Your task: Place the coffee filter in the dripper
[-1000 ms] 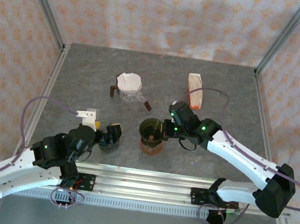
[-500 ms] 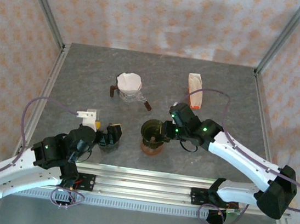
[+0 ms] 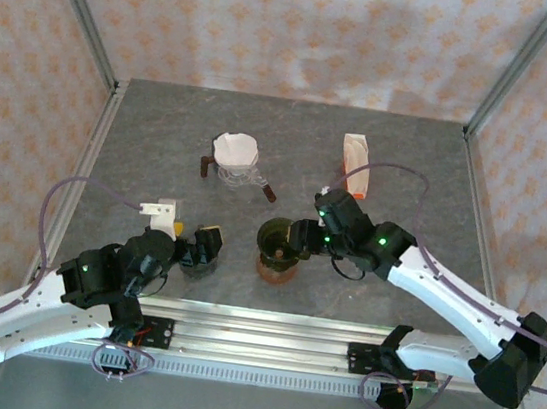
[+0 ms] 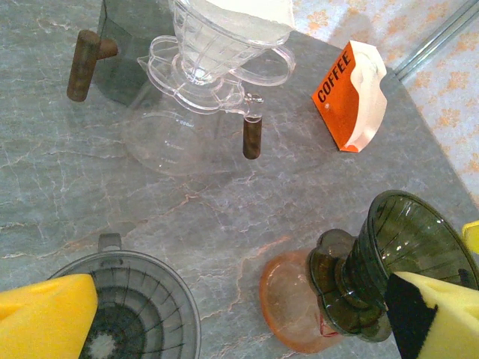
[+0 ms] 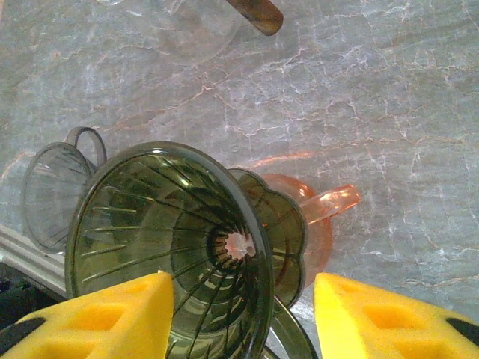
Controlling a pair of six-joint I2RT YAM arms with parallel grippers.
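The white coffee filter (image 3: 235, 147) sits in a clear dripper (image 4: 217, 45) on top of a glass carafe (image 4: 179, 127) at the back of the table. A dark green dripper (image 3: 278, 236) rests on an orange cup (image 4: 288, 303) in the middle. My right gripper (image 3: 302, 236) is open, and its yellow pads (image 5: 97, 318) stand on either side of the green dripper's rim (image 5: 247, 247). My left gripper (image 3: 197, 247) is open over the table, with a grey dripper (image 4: 142, 307) beneath its left finger.
An orange and white coffee packet (image 3: 355, 165) stands at the back right. The carafe's brown handle (image 4: 88, 54) points right. The metal rail (image 3: 266, 340) runs along the near edge behind both arms. Bare table lies between the carafe and the green dripper.
My right gripper has opened and let go of the green dripper's rim, and it has drawn back slightly to the right. The left arm has not moved.
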